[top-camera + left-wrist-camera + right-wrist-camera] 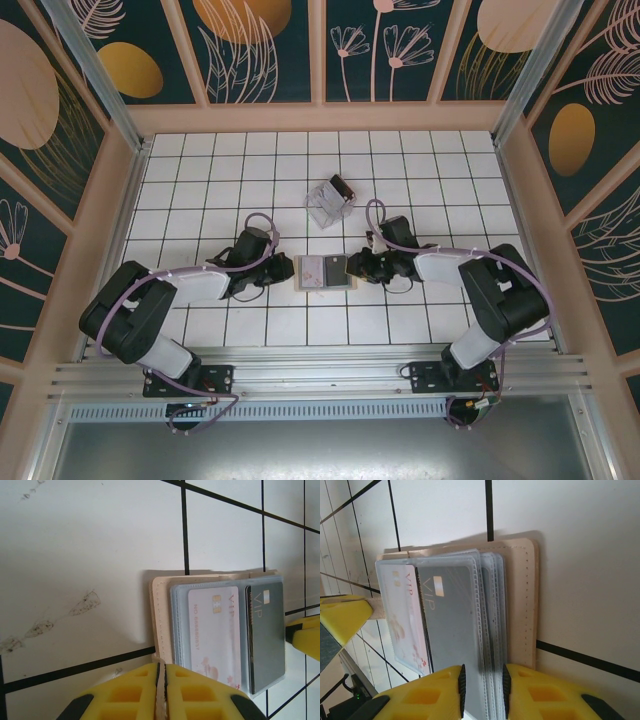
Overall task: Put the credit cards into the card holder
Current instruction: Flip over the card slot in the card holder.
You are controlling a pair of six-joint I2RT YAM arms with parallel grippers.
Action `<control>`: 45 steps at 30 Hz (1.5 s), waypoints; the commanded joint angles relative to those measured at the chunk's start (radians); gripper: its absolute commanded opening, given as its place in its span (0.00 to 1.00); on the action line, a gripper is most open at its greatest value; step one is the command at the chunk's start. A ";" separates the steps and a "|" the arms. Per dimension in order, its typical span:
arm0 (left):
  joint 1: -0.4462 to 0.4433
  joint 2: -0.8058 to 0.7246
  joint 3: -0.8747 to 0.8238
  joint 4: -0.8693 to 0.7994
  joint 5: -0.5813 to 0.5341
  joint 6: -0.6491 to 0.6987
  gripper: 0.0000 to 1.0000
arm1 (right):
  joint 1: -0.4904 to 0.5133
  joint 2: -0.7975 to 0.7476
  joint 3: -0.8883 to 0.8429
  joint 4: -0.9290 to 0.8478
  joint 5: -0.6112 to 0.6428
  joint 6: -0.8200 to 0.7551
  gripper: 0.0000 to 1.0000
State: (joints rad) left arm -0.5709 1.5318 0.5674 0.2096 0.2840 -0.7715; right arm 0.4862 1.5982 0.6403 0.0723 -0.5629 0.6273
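The left claw (161, 674) is pressed almost shut, with a thin pale edge of the card holder (161, 615) pinched between its yellow ribbed pads. That grip probably pins the stitched tan cover flat so it cannot slide on the glossy white tiles (100, 540). Just beyond its tips lie the clear sleeves (179, 625), soft plastic with ridged seams. A white card (214, 630) and a grey card (265, 630) show through them side by side, both stiff, smooth and marked VIP. The right claw (482, 682) faces it from the opposite side at a narrow gap, open over the edges of those sleeves, seemingly to fan a pocket open. Farther out, beyond both claws, a small clear container lies with a dark item inside, well apart from the holder.
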 commanded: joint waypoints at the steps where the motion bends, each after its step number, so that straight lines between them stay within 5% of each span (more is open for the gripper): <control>1: -0.006 0.005 -0.015 0.037 0.021 -0.008 0.12 | 0.011 0.020 0.013 0.014 0.016 -0.007 0.29; 45: -0.006 0.006 -0.024 0.064 0.021 -0.013 0.12 | 0.128 0.077 0.220 0.094 -0.155 0.046 0.31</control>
State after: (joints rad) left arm -0.5709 1.5440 0.5461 0.2684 0.3054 -0.7898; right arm 0.6163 1.6695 0.8352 0.1535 -0.7052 0.6720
